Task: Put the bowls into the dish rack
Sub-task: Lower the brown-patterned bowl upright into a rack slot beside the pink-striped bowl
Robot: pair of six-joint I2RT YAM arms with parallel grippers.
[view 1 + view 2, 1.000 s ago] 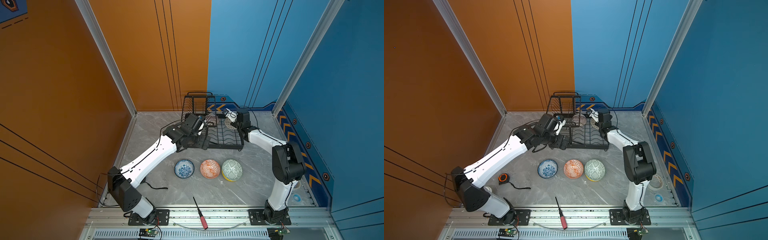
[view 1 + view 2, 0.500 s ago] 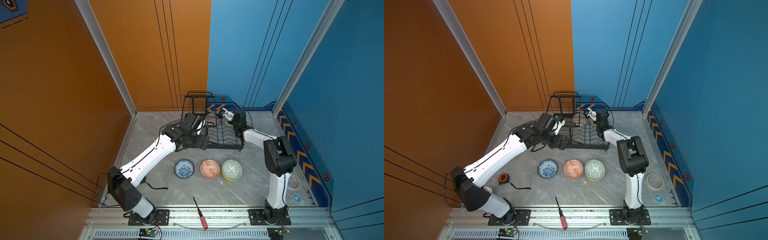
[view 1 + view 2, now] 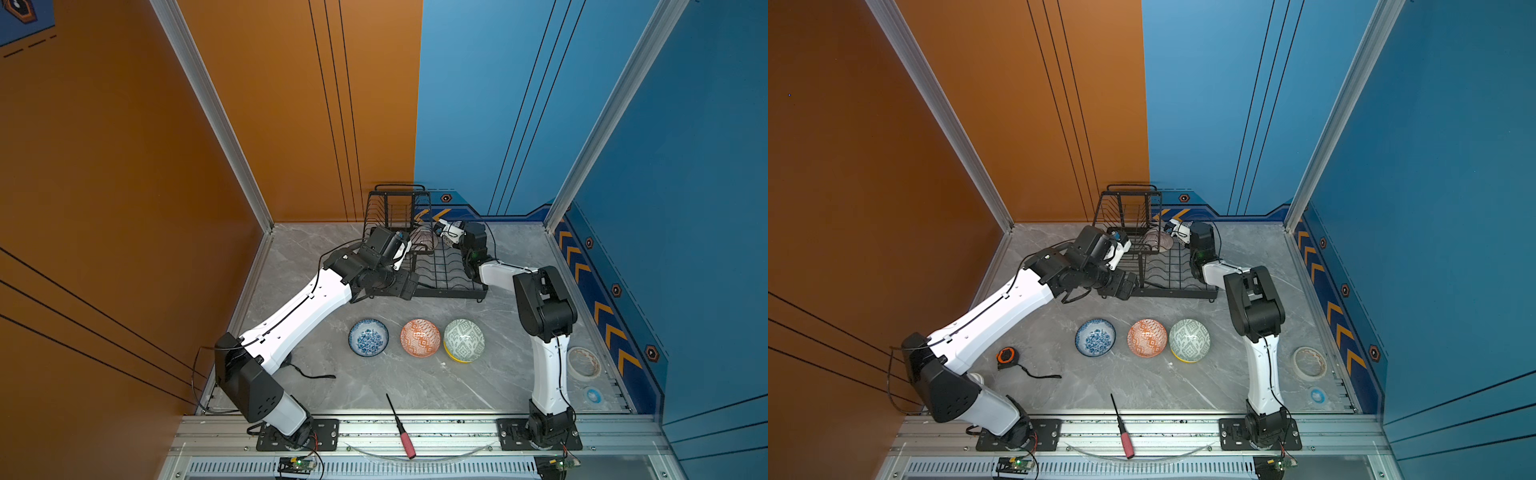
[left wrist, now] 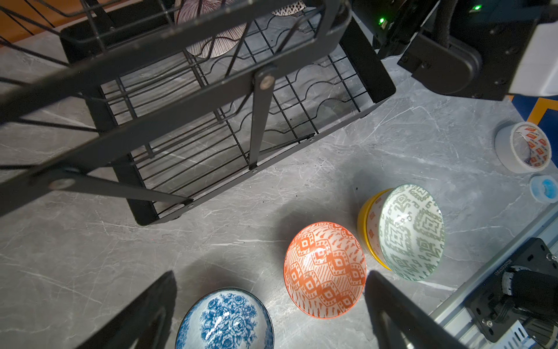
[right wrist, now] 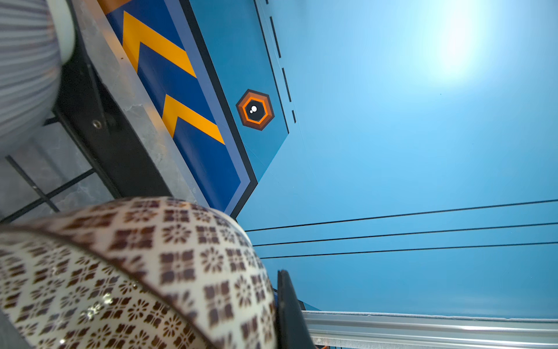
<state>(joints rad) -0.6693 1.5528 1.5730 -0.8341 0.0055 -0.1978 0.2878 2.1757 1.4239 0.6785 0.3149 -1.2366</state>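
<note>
Six bowls are in view. Four are on the grey desk [image 3: 374,395], in a row between the rack and the near edge: the blue floral bowl [image 3: 368,337], the orange geometric bowl [image 3: 420,337], and the green geometric bowl [image 3: 464,339] nested in the yellow bowl [image 4: 363,222]. One dish rack [image 3: 449,293] stands at the middle of the far edge, and the pink striped bowl [image 3: 424,241] stands on edge at its far end. The sixth, the brown-patterned bowl [image 5: 136,272], is clamped by its rim in the right claw [image 3: 440,229] above the rack's far end, just beside the pink one. The left claw [image 4: 271,275] is spread wide and holds nothing, hanging over the desk at the rack's near left corner. There are also one red-handled screwdriver [image 3: 401,432] at the near edge, two tape rolls, a white one [image 3: 584,362] and a small blue one [image 3: 593,395], by the right edge, and one orange tape measure [image 3: 1007,358] near the left edge. Since a second ago the right arm has folded in and carried its bowl leftward along the rack's far end towards the pink bowl. The left arm and the four desk bowls have not shifted.
</note>
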